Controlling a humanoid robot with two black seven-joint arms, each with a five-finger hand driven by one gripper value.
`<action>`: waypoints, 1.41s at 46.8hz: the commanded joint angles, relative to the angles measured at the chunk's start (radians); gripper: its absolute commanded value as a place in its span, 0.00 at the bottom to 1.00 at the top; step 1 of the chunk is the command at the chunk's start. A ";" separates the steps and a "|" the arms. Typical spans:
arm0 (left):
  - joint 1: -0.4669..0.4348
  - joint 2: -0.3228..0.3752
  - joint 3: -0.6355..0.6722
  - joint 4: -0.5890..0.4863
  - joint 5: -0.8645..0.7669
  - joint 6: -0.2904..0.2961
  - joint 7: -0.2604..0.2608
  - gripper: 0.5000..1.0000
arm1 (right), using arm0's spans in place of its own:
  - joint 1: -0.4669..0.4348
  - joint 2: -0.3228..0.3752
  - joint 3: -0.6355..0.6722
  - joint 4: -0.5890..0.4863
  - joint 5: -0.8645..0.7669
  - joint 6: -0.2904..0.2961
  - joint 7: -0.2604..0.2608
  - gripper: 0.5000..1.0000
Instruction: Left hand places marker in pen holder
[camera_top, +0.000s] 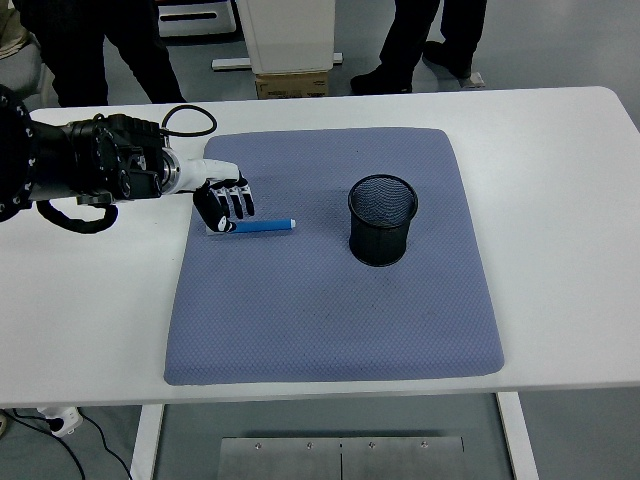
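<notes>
Plainly unlabelled blue marker (263, 227) under left hand (222, 203), black pen holder (382, 220) apart

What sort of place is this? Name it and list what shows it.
Probably a robotics lab or test room. A white table carries only a staged setup: a blue-grey mat, a marker and a mesh pen holder. People stand watching on a bare grey floor behind it.

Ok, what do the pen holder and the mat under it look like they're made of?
The pen holder looks like black wire mesh, probably metal with a matte finish: its wall shows a fine see-through grid. The mat looks like soft padded fabric or foam, blue-grey and matte, with a fine dotted weave and rounded edges. The marker lying on it looks like smooth blue plastic.
</notes>
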 joint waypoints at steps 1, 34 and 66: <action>0.003 0.000 0.000 0.000 0.001 0.000 0.000 0.28 | 0.000 0.000 0.000 -0.001 0.000 0.001 0.000 1.00; 0.023 0.000 0.006 0.004 0.007 0.033 -0.001 0.30 | 0.000 0.000 0.000 -0.001 0.000 0.001 0.000 1.00; 0.023 0.000 0.023 0.004 0.004 0.033 -0.001 0.28 | 0.000 0.000 0.000 0.001 0.000 0.000 0.000 1.00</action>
